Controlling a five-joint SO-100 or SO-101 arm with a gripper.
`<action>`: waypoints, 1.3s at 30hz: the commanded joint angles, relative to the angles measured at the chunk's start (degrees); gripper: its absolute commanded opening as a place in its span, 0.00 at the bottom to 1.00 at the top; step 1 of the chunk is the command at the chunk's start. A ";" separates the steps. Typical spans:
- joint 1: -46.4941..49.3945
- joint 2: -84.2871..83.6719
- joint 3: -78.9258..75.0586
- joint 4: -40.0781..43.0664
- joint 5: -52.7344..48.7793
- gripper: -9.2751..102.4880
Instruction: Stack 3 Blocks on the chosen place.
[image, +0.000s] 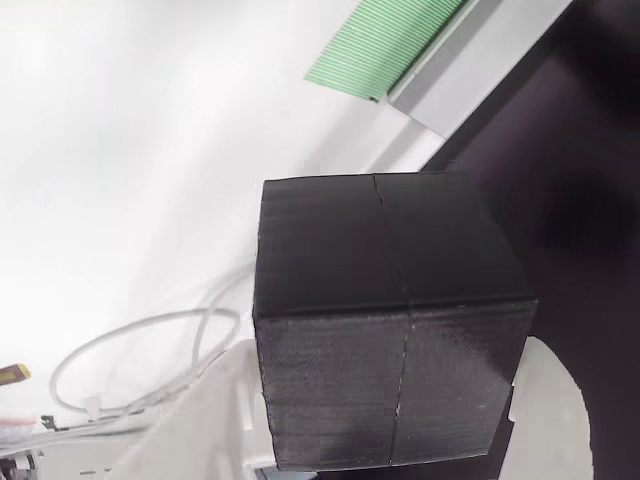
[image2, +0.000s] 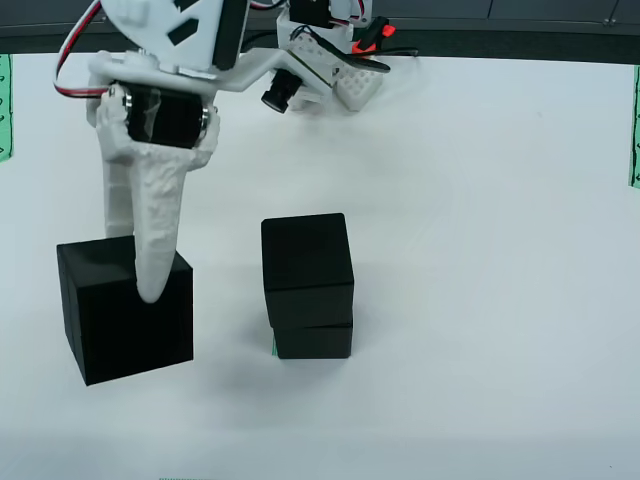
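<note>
Two matte black cubes (image2: 308, 290) already stand one upon the other near the middle of the white bench (image2: 480, 250) in the view from the front, the upper one turned a little against the lower. A sliver of green (image2: 274, 349) peeps out at the lower cube's left foot, so the pile seems to sit on the small striped patch, though too little shows to be sure.

To the left, the white two-finger gripper (image2: 150, 285) pinches the third matte black cube (image2: 125, 310). A faint shadow beneath it suggests it is carried clear of the bench. One long white finger (image2: 150, 235) lies down its front face. In the view that rides on the gripper, this cube's ridged faces (image: 385, 330) fill the centre, with a long green striped band (image: 385, 45) beyond.

Judging by this, the last cube must go up and right, onto the pile.
</note>
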 joint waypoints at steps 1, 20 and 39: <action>-2.11 10.99 7.91 -5.71 -0.79 0.24; -9.05 44.30 47.72 -34.10 -14.24 0.24; -11.34 56.51 68.73 -51.50 -19.95 0.24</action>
